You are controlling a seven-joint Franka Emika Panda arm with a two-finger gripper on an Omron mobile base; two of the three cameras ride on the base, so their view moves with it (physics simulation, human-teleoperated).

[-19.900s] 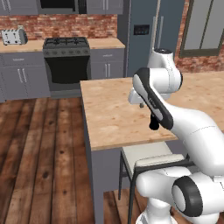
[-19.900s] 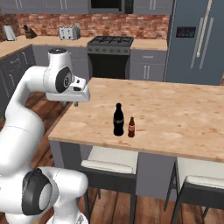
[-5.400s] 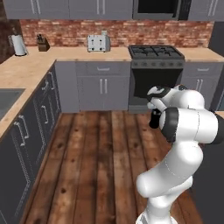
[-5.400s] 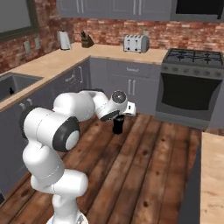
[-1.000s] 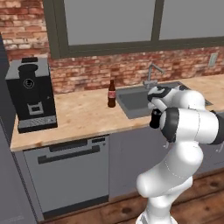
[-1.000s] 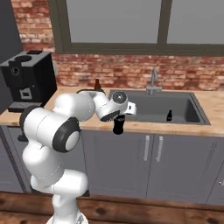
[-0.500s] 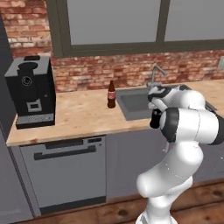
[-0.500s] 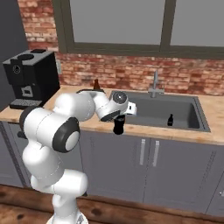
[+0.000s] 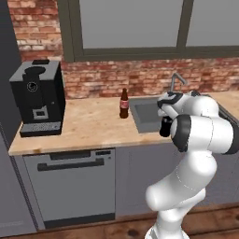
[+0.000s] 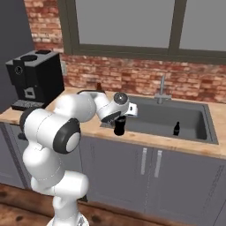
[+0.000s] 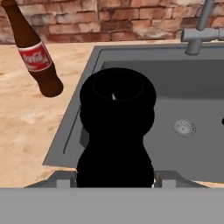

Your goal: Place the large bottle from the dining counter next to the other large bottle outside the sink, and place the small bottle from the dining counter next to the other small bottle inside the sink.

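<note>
My gripper (image 10: 120, 117) is shut on the large bottle (image 10: 119, 126), an all-black glossy one, held over the counter's front edge by the sink's near left corner. In the hand view the large bottle (image 11: 116, 131) hangs right in front of the camera between the fingertips. The other large bottle (image 9: 123, 103), brown with a red label, stands upright on the counter just left of the sink (image 9: 144, 112). The other small bottle (image 10: 176, 128), tiny and black, stands inside the sink (image 10: 207, 128) at its right. The dining counter and the small bottle are out of view.
A black coffee machine (image 9: 39, 98) stands at the counter's left end. A chrome faucet (image 10: 162, 90) rises behind the sink against the brick wall. Bare wooden counter lies between the coffee machine and the brown bottle. Grey cabinets and a dishwasher front sit below.
The whole picture has shifted a little as the base moved along the sink counter. The black bottle stays in the shut gripper, and the arm keeps its pose.
</note>
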